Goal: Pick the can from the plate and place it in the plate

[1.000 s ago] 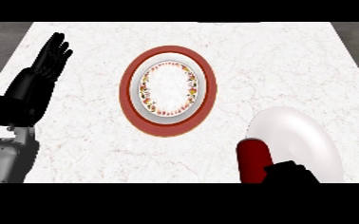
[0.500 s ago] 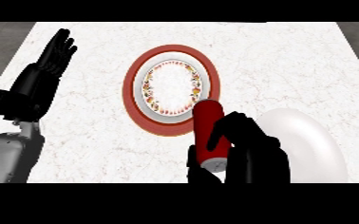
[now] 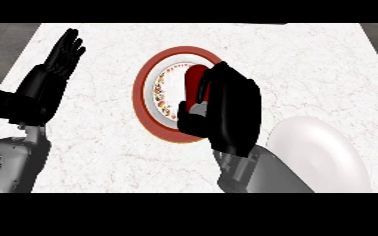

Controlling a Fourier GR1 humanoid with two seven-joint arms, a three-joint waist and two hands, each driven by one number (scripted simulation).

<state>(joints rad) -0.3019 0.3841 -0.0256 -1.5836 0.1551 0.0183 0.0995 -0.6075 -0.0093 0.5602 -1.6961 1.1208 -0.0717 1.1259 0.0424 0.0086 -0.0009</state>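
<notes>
- Holding the red can (image 3: 194, 82), the right hand (image 3: 227, 111) has its fingers and thumb curled round it, directly over the red-rimmed plate (image 3: 148, 75).
- The can shows only partly: its red side and a bit of grey end peek out between the black fingers, above that plate's patterned white centre.
- Whether the can touches the red-rimmed plate cannot be told, since the hand hides its lower part.
- The plain white plate (image 3: 321, 152) lies to the lower right of the red-rimmed plate, near it, partly covered by the right forearm.
- The left hand (image 3: 52, 77) rests well to the left of the red-rimmed plate, fingers straight and up, grasping nothing.
- Everything sits on the white marbled counter (image 3: 295, 55).
</notes>
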